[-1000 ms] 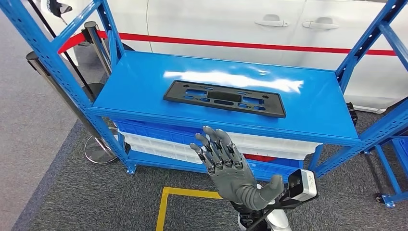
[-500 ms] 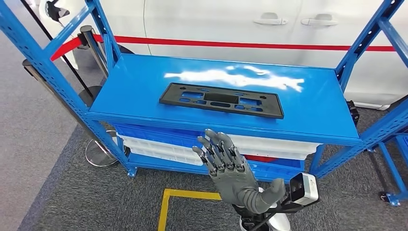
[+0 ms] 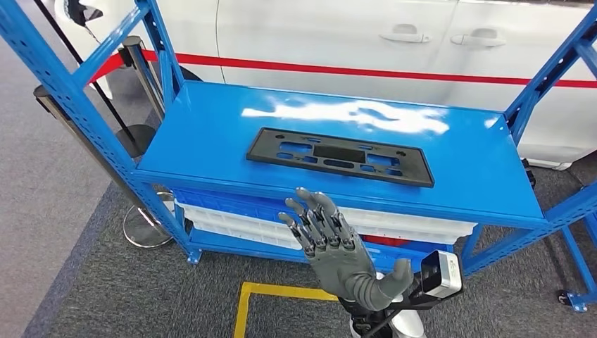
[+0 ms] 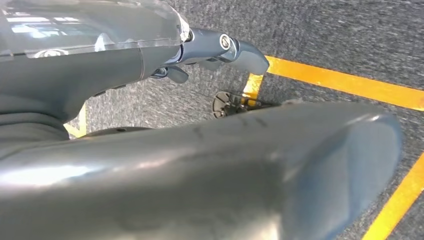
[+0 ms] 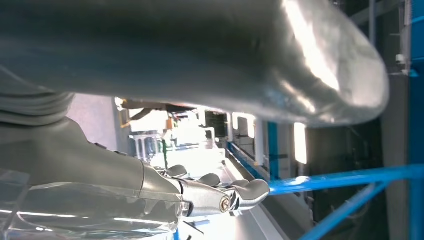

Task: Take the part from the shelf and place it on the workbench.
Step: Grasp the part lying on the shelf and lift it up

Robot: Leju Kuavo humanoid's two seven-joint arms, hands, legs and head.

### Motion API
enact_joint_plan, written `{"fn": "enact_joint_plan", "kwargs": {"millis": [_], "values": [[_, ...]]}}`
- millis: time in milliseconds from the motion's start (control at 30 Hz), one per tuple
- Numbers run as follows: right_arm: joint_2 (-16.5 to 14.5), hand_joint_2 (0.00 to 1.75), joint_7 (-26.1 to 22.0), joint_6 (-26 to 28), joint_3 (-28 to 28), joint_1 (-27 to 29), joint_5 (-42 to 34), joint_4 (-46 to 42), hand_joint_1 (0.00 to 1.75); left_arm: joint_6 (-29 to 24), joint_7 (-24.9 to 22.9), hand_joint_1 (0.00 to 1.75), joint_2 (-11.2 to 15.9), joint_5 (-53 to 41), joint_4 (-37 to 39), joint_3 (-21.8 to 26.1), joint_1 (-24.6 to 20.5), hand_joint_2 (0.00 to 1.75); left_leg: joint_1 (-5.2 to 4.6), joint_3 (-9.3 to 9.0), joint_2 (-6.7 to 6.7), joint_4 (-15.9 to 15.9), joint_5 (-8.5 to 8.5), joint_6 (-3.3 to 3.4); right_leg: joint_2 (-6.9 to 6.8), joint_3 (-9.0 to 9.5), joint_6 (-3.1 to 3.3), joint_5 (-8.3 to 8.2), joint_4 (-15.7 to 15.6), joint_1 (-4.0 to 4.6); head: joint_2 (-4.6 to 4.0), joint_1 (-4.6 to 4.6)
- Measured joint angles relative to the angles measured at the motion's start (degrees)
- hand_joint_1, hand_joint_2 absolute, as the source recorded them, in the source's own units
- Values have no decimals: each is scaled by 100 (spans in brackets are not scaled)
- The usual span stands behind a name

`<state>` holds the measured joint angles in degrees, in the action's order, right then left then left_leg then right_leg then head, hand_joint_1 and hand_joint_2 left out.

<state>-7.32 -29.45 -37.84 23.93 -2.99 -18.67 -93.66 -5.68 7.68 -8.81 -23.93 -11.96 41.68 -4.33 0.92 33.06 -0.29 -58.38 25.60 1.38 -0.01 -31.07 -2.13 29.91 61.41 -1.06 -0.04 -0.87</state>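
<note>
Head view shows my right hand (image 3: pixel 331 243) raised with fingers spread and empty, near of the blue shelf (image 3: pixel 211 120), while the black part (image 3: pixel 340 156) lies flat beyond it, long axis left-to-right, so I judge a forward reach follows.

**A:** What is the part, and how does it look?

**B:** A flat black plastic rectangular frame (image 3: pixel 340 156), long and narrow, with several rectangular cut-outs along its length and a solid panel at its middle.

**A:** Where does it lie?

**B:** Flat on the glossy blue metal shelf top (image 3: pixel 211 134); near the front edge; roughly centred; its right end angled slightly nearer the front; nothing touching it.
</note>
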Motion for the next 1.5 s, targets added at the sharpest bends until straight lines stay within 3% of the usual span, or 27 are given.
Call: {"fn": "enact_joint_plan", "kwargs": {"millis": [100,133,167,200,267,300,367,467,500,567,633,667,700,767,833,900,1000,1067,1133,1167,1200,1267,1333,1400,1500], "values": [[5,0,27,15,0,15,20,5,0,-1,-5,0,1,-4,0,0,-1,0,-25,-68,-1,8,64,71,2,-653,-11,399,1032,6,0,2],[7,0,31,32,0,21,29,10,0,-2,-10,0,1,-4,0,0,1,0,-42,-96,-3,8,91,81,2,-846,-4,427,1259,11,0,2],[8,0,38,54,0,22,37,14,0,-3,-16,0,1,-5,0,0,4,0,-59,-136,-7,8,124,87,2,-949,18,337,1294,20,0,2],[8,0,46,77,0,21,48,16,0,-4,-22,0,1,-5,0,0,7,0,-79,-189,-12,9,161,89,2,-948,54,134,1126,38,0,2],[8,0,64,115,0,16,60,18,0,-3,-28,0,-5,-8,2,0,9,0,-110,-304,-19,15,239,82,-1,-712,183,-397,383,100,0,2],[8,0,79,131,0,11,65,20,0,-2,-29,0,-10,-8,5,1,7,0,-120,-339,-26,21,271,67,-2,-605,244,-494,68,134,0,-2],[8,0,107,157,0,7,69,25,0,-1,-33,0,-19,-10,11,2,-8,0,-129,-374,-22,16,307,8,2,-509,334,-493,-216,177,0,-6],[4,0,137,189,-2,3,81,33,0,-1,-37,0,-15,-11,13,2,-11,0,-146,-414,2,-174,334,-81,9,-330,406,-526,-343,126,1,-13],[2,0,144,200,-4,-8,85,39,0,0,-38,0,-14,-13,13,2,-13,0,-143,-346,5,-355,395,-101,3,-253,419,-520,-367,102,1,-29],[0,0,152,225,-7,-31,93,57,0,1,-38,0,-13,-22,13,2,-22,0,-112,0,6,-938,627,-158,-6,-171,431,-487,-385,88,0,-61],[-1,0,161,271,-8,-39,106,84,0,4,-39,0,-13,-46,13,2,-21,0,-58,417,8,-1437,860,-245,3,-139,424,-434,-382,86,0,-69],[-1,0,170,312,-9,-38,114,99,0,10,-42,0,-13,-58,13,2,-12,0,-33,528,9,-1478,851,-282,13,-113,412,-404,-379,82,0,-71],[-1,0,186,360,-9,-38,126,110,0,20,-45,0,-11,-73,13,2,-4,0,-9,544,11,-1326,705,-308,23,-76,396,-369,-373,75,0,-70],[0,0,218,454,-7,-38,153,121,0,47,-48,0,-7,-89,14,2,5,0,27,350,19,-609,152,-326,29,11,346,-286,-353,62,0,-67],[0,0,230,501,-5,-38,166,125,0,68,-50,0,-4,-97,17,2,-3,0,10,212,33,-108,-96,-274,23,50,279,-212,-325,64,0,-67],[0,0,229,510,-5,-39,167,130,0,78,-51,0,-1,-99,20,2,-9,0,-26,212,35,-64,-67,-165,15,58,204,-162,-323,74,0,-67],[-1,0,227,510,-4,-51,166,125,0,81,-51,0,-4,-104,20,2,-11,0,2,139,30,-15,-119,-35,7,47,102,-33,-196,66,0,-62],[1,0,227,530,-4,-50,166,125,0,83,-52,0,-6,-113,20,2,-22,0,13,97,32,13,-98,23,6,-257,56,237,385,49,0,-57],[4,0,231,574,-4,-32,162,127,0,77,-75,0,-6,-125,20,2,-25,0,7,65,27,11,-53,50,5,-737,28,472,1135,37,0,-56],[7,0,237,595,-4,-23,153,128,0,71,-96,0,-6,-130,20,2,-21,0,5,37,22,11,-28,49,5,-887,23,441,1302,32,0,-57],[8,0,242,606,-4,-17,139,130,0,63,-118,0,-7,-132,20,3,-17,0,4,-4,16,10,2,43,4,-925,28,287,1245,30,0,-57],[10,0,250,611,1,-19,103,140,0,42,-146,0,-17,-133,21,4,-9,0,3,-106,2,12,68,18,4,-698,70,-237,562,33,0,-55],[11,0,250,608,11,-27,80,166,0,9,-161,0,-36,-133,23,5,-11,0,-16,-169,-8,12,130,-33,4,-440,130,-535,-91,64,0,-56],[12,0,241,603,21,-22,72,198,0,-19,-181,0,-44,-128,24,11,-18,0,-30,-188,-13,30,163,-99,13,-378,174,-527,-267,96,0,-58],[14,0,196,573,33,6,78,244,0,-35,-208,0,-41,-90,24,42,-23,0,-29,-190,-4,-49,260,-190,26,-323,256,-518,-339,53,0,-63]]}}
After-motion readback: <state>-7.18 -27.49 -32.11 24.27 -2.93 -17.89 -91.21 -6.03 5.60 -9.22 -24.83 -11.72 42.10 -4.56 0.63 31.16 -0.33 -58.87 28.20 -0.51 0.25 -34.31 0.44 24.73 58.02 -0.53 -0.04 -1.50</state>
